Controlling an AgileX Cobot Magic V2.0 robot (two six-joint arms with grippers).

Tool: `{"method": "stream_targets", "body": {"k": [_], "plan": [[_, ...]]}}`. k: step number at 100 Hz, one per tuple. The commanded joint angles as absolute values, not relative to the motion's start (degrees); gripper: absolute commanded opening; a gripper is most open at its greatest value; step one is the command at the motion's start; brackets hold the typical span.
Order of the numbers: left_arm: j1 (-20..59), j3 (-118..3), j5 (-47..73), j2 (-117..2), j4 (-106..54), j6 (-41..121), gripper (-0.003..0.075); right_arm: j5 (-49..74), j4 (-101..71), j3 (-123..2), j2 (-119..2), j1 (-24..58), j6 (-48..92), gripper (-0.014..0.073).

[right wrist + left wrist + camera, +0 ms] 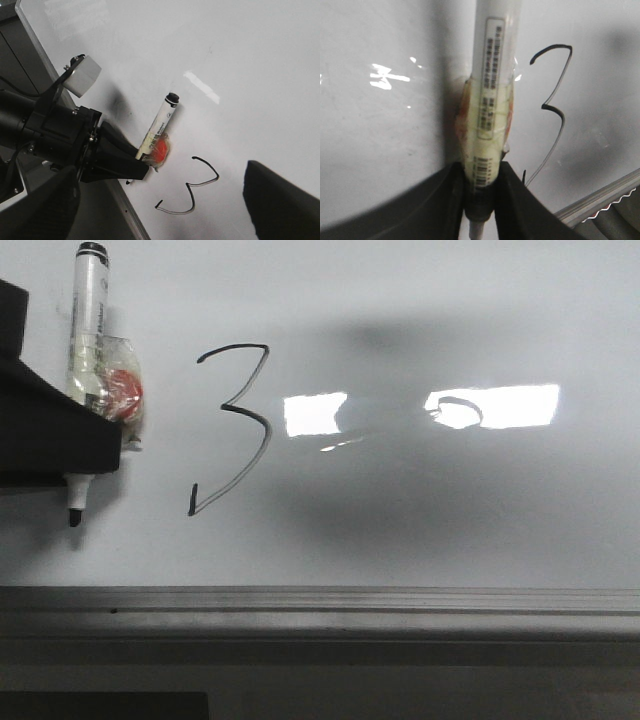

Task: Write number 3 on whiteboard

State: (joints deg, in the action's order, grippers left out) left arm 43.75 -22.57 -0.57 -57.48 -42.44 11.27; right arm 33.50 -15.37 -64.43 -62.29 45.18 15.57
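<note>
The whiteboard [420, 510] fills the front view. The number 3 [235, 430] is drawn on it in thin black line, left of centre. It also shows in the left wrist view [552, 107] and the right wrist view [192, 187]. My left gripper [90, 445] is at the left edge, shut on a white marker [92, 330] wrapped in tape with a red lump. The marker's tip [75, 518] points down, left of the 3 and apart from it. The left wrist view shows both fingers clamped on the marker [487, 100]. My right gripper [160, 212] is open and empty, over the 3.
A grey metal rail [320, 600] runs along the board's lower edge, with a dark band below it. Bright rectangular light reflections [500, 405] lie right of the 3. The left arm's black body [60, 135] stands by the rail in the right wrist view.
</note>
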Motion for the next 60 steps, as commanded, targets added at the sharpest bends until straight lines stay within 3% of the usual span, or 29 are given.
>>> {"method": "stream_targets", "body": {"k": [1, 11, 43, 50, 55, 60], "plan": [[42.87, -23.46, -3.24, -58.33, -42.90, 11.04, 0.0242, 29.28, -15.97, -66.29, -61.20, 44.75, 15.72, 0.0592], [42.87, -23.46, -2.16, -58.33, -42.47, 11.12, 0.0375, 29.28, -15.97, -66.29, -61.20, 44.75, 15.72, 0.0592], [39.35, -23.46, 2.77, -50.43, -39.48, 11.37, 0.0375, 33.64, -15.66, -66.29, -60.23, 44.65, 15.72, 0.0574], [37.85, -23.46, 4.89, -46.10, -38.53, 11.37, 0.0335, 34.51, -14.92, -66.01, -59.31, 44.65, 15.60, 0.0445], [37.17, -23.46, 5.98, -43.29, -38.11, 11.37, 0.0272, 34.92, -14.34, -65.61, -58.73, 44.60, 15.35, 0.0263], [36.48, -23.46, 6.80, -40.02, -37.59, 11.37, 0.0168, 35.69, -13.60, -65.15, -58.13, 44.36, 15.30, 0.0006]]}}
